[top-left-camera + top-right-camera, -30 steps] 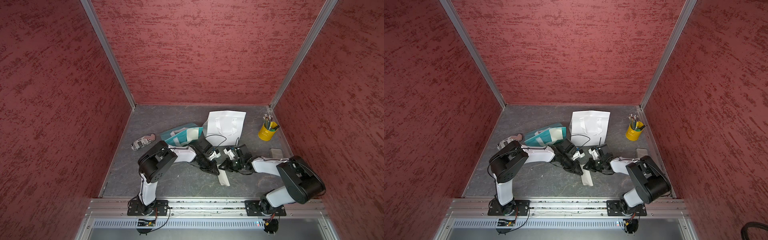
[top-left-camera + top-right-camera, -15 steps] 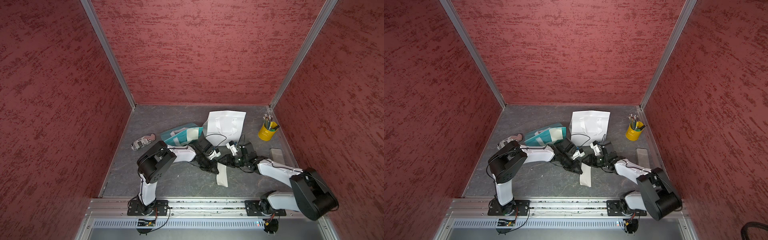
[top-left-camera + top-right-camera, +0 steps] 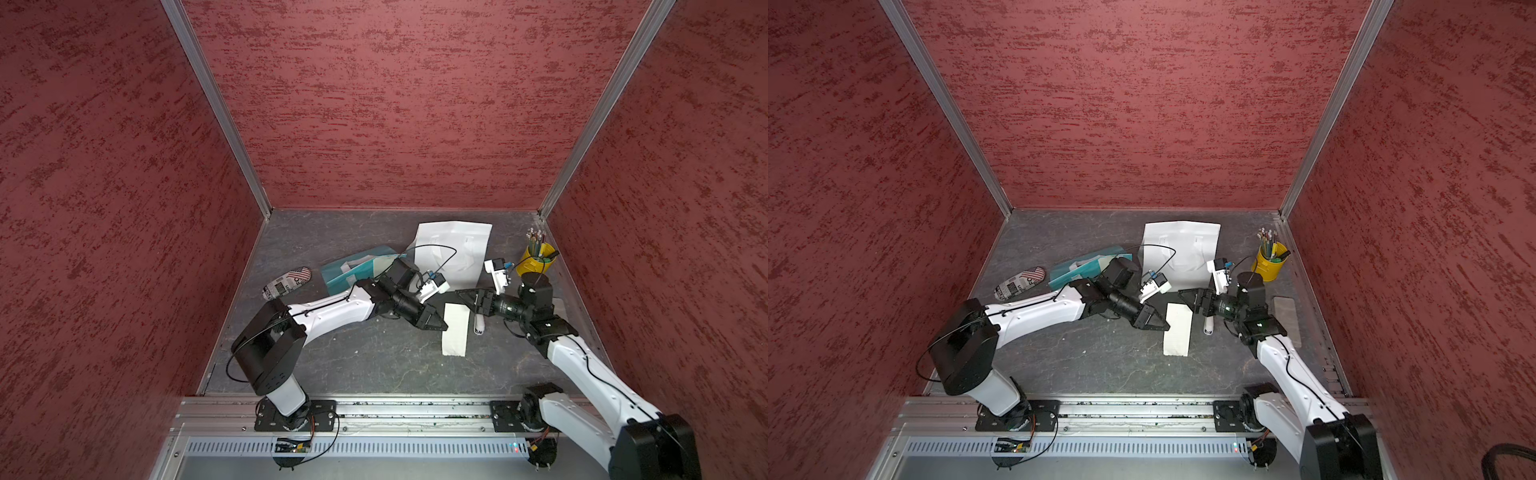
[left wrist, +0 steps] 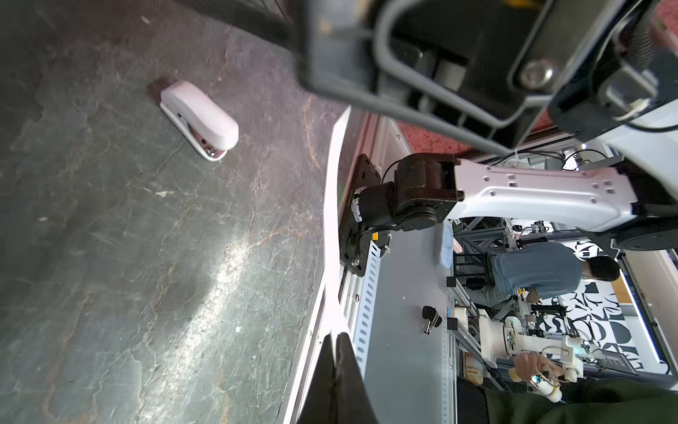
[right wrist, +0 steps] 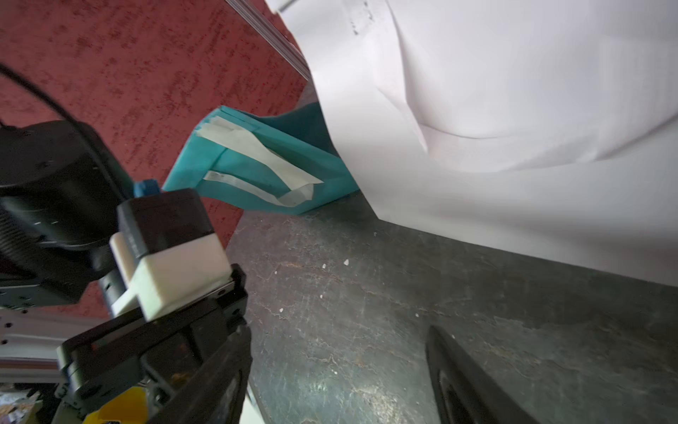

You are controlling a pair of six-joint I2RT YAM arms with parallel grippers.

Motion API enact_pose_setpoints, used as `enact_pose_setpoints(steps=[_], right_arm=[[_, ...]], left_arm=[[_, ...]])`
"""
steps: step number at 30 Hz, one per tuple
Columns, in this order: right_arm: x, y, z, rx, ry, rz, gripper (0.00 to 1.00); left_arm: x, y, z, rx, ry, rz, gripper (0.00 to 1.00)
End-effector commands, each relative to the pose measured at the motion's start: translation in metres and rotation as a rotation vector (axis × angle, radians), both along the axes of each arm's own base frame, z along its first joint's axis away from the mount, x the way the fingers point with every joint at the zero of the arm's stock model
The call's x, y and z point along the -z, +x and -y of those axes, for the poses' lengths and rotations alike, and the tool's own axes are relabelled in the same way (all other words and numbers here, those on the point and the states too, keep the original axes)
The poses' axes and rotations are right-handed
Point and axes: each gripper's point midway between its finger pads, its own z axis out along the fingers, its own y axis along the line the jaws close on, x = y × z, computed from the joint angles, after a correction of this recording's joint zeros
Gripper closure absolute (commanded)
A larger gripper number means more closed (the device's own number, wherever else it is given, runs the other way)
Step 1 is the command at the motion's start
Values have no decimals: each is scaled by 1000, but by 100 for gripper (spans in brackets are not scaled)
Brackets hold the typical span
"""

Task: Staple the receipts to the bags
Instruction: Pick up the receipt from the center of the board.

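Lettering on flag-print pouch (image 3: 286, 282) unreadable

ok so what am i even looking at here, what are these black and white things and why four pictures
These are two robot arms, the left arm and the right arm, fixed to a rail at the near edge of a grey table with red walls around it. The two wide pictures come from one camera head overhead. The two close ones come from a camera on each arm's wrist.

On the table lie a white bag, a teal bag, a small white stapler, a yellow cup of pens and a printed case.

The left fingers are shut on a white paper receipt. The right fingers are open and empty, high above the table.
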Motion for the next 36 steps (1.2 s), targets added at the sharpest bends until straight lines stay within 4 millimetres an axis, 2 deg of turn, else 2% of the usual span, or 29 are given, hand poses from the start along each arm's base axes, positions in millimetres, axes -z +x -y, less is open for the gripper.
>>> enact_pose_setpoints(steps=[1, 3, 5, 8, 13, 18, 21, 24, 28, 31, 33, 36], right_arm=[[-38, -12, -1, -70, 36, 185, 21], [-54, -18, -2, -96, 64, 253, 21], [-61, -25, -6, -143, 85, 285, 21], [-53, -29, -10, -195, 70, 270, 21], [-52, -31, -13, -244, 77, 270, 22], [-52, -39, -20, -332, 111, 248, 24], [-50, -41, -21, -356, 113, 235, 29], [-48, -42, -21, -363, 117, 226, 42], [-52, -38, -21, -355, 120, 242, 78], [-57, -33, -21, -341, 126, 265, 94], [-60, -27, -20, -319, 119, 281, 100], [-65, -18, -18, -280, 106, 315, 100]], left_arm=[[-17, 9, -2, 17, -35, 56, 100], [-16, 14, -4, 12, -17, 70, 100], [-19, 20, -5, 3, -36, 82, 100], [-29, 27, -3, -6, -88, 118, 100], [-45, 30, 1, 7, -180, 172, 100], [-48, 37, 0, -2, -199, 187, 100], [-51, 44, 0, -18, -211, 206, 100], [-54, 51, 0, -32, -224, 225, 100], [-53, 55, 1, -27, -218, 224, 100], [-53, 55, 2, -19, -217, 223, 100], [-53, 57, 2, -22, -217, 225, 100], [-58, 62, 2, -41, -218, 240, 98]])
